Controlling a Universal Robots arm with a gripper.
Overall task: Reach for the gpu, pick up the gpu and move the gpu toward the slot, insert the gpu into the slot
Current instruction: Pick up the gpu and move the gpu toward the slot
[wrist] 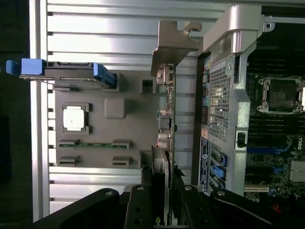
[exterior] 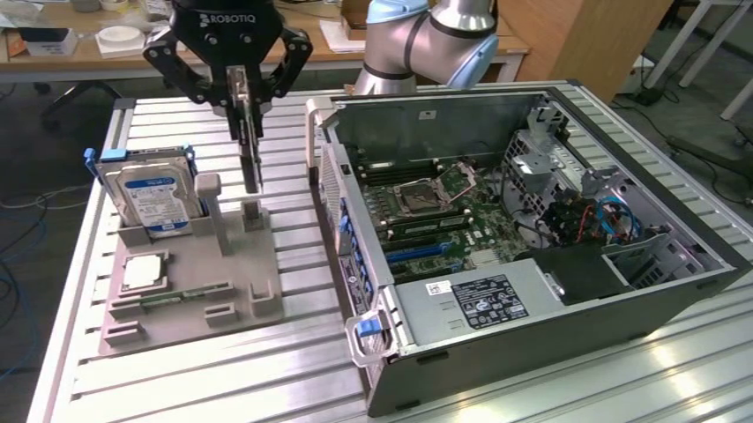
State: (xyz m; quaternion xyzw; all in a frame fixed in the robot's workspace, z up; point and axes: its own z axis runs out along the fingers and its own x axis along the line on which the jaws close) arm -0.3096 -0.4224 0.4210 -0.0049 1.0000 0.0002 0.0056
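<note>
Slatted metal bench (exterior: 176, 379), lab desks behind. Claw (exterior: 245, 104) clamped on the gpu (exterior: 250, 159); the card hangs edge-on just above the grey holder (exterior: 242, 273). Pick-up looks done. Slot (exterior: 414, 252) in the open case (exterior: 530, 339) is empty, so carry and insertion remain.

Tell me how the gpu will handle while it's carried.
Probably stiff: the gpu hangs straight, edge-on, below the gripper. Likely fragile, with exposed components along its thin board. Its metal bracket may make it end-heavy, so it could pivot.
</note>
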